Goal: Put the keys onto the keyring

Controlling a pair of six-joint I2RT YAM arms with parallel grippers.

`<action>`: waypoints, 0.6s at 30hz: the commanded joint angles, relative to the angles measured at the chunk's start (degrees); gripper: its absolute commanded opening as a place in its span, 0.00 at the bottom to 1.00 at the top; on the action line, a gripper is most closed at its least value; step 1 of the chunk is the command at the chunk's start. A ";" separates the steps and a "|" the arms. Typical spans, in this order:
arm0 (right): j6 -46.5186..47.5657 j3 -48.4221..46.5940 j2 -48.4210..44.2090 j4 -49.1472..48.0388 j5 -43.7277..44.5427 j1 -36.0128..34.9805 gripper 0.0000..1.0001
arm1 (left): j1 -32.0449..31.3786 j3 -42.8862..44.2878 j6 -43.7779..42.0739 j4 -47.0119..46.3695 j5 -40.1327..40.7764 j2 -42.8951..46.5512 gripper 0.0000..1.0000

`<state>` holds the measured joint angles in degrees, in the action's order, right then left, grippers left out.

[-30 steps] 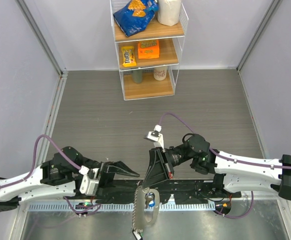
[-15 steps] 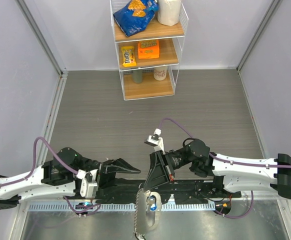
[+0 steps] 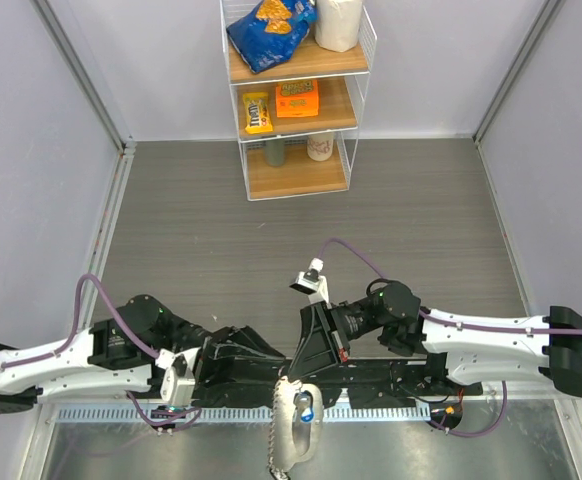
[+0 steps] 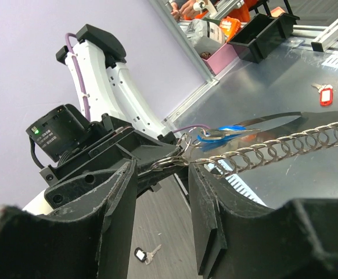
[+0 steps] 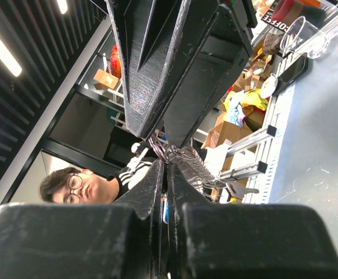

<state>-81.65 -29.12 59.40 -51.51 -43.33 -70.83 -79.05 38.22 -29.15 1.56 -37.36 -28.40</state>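
Pinching the small silver rings at the head of the keyring (image 3: 296, 438), the right pincer (image 5: 166, 172) has its two black fingers pressed tightly together, pointing about level past the near edge of the counter (image 3: 201, 230). The keyring – a grey oval – hangs free below those fingertips, over a shiny metal sheet (image 3: 121, 450) in front of the arm bases. A thin silver chain (image 4: 262, 152) trails from the pinched rings alongside it, and a blue tag (image 4: 224, 132) sits just beside the rings.

The left pincer (image 4: 162, 168) faces the right one from close by, high over the counter's near edge. Its fingers are spread, with the pinched rings showing in the gap between their tips – whether either tip touches the rings cannot be told.

One of the keys (image 4: 143, 254), silver with a black head, lies flat on the grey wood-grain counter below the left pincer, apart from the keyring and from both pincers. The other key, with a red tag, lies on the shiny metal sheet.

At the far side of the counter stands a wire shelf unit (image 3: 291, 172) holding snack packets and cups.
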 commanded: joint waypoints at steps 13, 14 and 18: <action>-2.55 -0.05 2.21 -6.24 2.20 -0.72 0.05 | -2.08 1.77 -3.64 -2.09 -1.13 -0.78 0.42; -2.64 -0.14 2.56 -6.24 2.11 -0.80 0.05 | -2.16 1.86 -3.81 -2.18 -1.13 -0.86 0.42; -3.25 -0.58 3.88 -7.38 1.76 -0.89 0.05 | -2.43 1.77 -4.16 -2.18 -1.22 -1.22 0.42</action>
<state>-83.72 -28.25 61.89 -55.29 -43.81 -71.64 -80.86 38.22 -32.05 1.63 -37.74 -28.73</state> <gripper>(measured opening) 0.083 0.423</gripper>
